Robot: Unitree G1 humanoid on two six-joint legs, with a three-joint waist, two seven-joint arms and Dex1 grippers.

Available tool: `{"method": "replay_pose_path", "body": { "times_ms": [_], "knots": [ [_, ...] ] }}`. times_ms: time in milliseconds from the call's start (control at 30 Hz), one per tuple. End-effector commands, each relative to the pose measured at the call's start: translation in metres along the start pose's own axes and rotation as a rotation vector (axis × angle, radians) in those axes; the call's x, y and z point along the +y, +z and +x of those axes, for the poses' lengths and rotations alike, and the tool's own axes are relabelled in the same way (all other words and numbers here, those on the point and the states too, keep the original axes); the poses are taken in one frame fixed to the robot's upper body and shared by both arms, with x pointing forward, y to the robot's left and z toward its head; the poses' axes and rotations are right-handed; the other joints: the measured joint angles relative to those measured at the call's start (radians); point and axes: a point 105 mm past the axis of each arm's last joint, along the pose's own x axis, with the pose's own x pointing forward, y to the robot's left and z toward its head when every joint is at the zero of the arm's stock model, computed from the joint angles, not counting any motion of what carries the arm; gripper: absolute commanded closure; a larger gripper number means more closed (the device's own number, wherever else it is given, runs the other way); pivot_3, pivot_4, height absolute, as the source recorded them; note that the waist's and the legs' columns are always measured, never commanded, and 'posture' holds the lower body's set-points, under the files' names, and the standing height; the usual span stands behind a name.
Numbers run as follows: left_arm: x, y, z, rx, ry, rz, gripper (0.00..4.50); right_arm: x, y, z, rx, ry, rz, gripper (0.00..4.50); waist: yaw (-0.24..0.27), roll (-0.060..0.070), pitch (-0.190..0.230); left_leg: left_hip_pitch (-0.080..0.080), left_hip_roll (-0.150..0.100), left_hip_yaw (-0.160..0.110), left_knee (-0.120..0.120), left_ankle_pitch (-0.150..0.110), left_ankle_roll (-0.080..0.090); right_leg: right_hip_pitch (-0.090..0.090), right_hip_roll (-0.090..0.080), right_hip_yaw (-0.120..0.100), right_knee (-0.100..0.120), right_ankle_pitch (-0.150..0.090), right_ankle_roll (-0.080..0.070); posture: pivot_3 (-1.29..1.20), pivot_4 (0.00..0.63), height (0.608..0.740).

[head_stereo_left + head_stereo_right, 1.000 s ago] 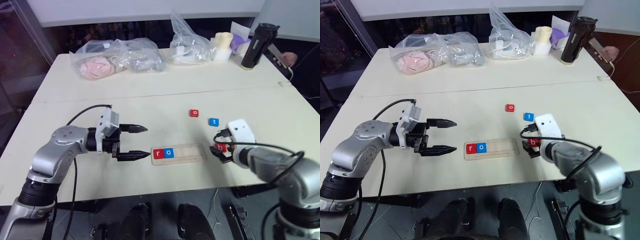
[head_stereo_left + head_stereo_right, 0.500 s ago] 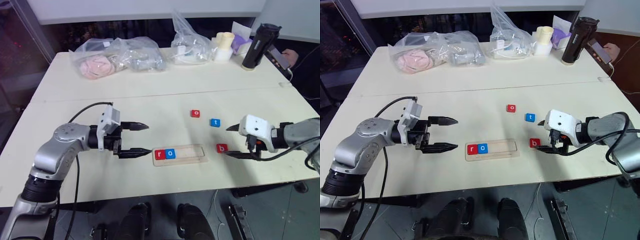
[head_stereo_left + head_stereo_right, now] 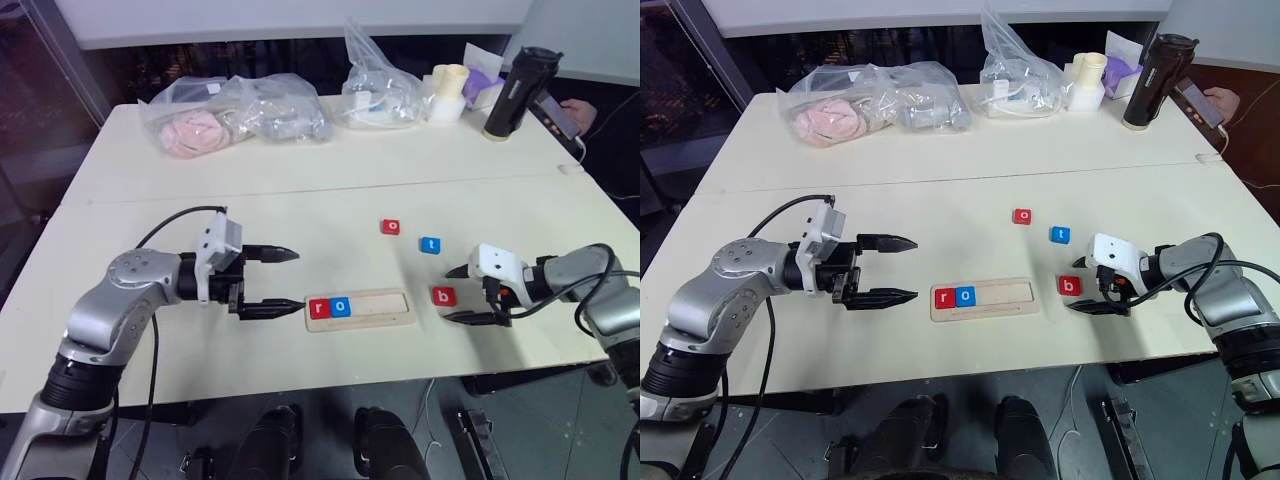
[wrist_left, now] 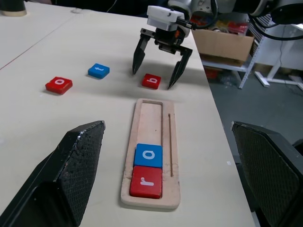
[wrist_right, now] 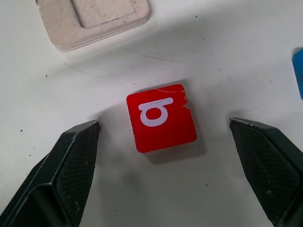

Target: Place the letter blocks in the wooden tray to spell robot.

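Two blocks seated so far: red r (image 4: pixel 146 182) and blue o (image 4: pixel 148 155), touching, at the wooden tray (image 3: pixel 395 309)'s left end, three slots beyond them bare. Tray near the table (image 3: pixel 300 200)'s front edge, long axis parallel to that edge, open end toward the right side. Red b (image 5: pixel 161 117) flat on the table just beside the tray's right end, letter face up and upright, facing nearly the same way as the seated pair. Right gripper (image 5: pixel 165 161) low over the b, jaws spread wide, one on each side, neither touching. Left gripper (image 3: pixel 270 283) beside the tray's left end, jaws spread, nothing between them. Red o (image 3: pixel 390 227) and blue t (image 3: pixel 429 244) farther back, well apart from the tray. Likely trouble: a close with one finger landing first, skidding or spinning the b; a tilted grip catching on the tray rim; the b dropped in rotated if twisted on the way, spoiling the word.
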Motion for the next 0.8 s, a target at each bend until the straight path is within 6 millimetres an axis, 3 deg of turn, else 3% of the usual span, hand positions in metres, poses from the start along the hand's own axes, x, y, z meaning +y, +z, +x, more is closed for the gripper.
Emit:
{"method": "replay_pose_path", "body": {
  "times_ms": [33,167,333,433,500,633,800],
  "knots": [
    [-0.002,0.008,0.0,-0.009,-0.006,0.035,0.0,0.001,0.005,0.0,-0.019,-0.006,-0.003,1.39,-0.001,0.0,0.0,0.0,0.0,0.0,0.0,0.0,0.0,0.0,0.0,0.0,0.0,0.0,0.0,0.0,0.15,0.738],
    [-0.002,0.007,0.0,-0.01,-0.004,0.033,0.0,0.008,0.01,0.002,-0.029,0.006,-0.023,3.35,0.001,0.0,0.0,0.0,0.0,0.0,0.001,0.0,0.0,0.0,0.0,0.0,0.001,0.0,0.001,0.0,0.15,0.738],
    [-0.002,0.007,0.0,-0.011,-0.002,0.027,0.0,0.008,0.038,-0.003,-0.081,-0.03,-0.067,3.37,0.0,0.0,0.0,0.0,0.0,0.0,0.001,0.0,0.0,-0.001,0.0,0.001,0.002,0.0,0.001,0.0,0.15,0.738],
    [-0.003,0.006,0.0,-0.011,-0.003,0.023,0.0,0.016,0.07,-0.005,-0.15,0.006,-0.119,3.37,0.0,0.0,0.0,0.0,0.0,0.001,0.001,0.0,0.0,-0.002,0.0,0.001,0.002,0.0,0.001,0.0,0.15,0.738],
    [-0.003,0.006,0.001,-0.011,-0.004,0.022,0.0,0.02,0.08,-0.005,-0.16,0.018,-0.14,3.37,0.001,0.0,0.0,0.0,0.0,0.001,0.001,0.0,0.0,-0.002,0.0,0.001,0.002,0.001,0.001,0.0,0.15,0.738],
    [-0.006,0.005,0.002,-0.015,-0.011,0.017,0.0,0.032,0.105,0.01,-0.195,0.08,-0.2,3.37,0.006,0.0,0.0,0.0,0.0,0.001,0.001,0.0,0.0,-0.001,0.0,0.001,0.002,0.0,0.001,0.0,0.15,0.738],
    [-0.01,0.003,0.002,-0.004,-0.015,0.024,0.0,0.036,0.115,0.04,-0.189,0.114,-0.22,3.37,0.014,0.0,0.0,0.0,0.0,0.001,0.001,0.0,0.0,-0.002,0.0,0.001,0.002,0.0,0.001,0.0,0.15,0.738]
  ]
}}
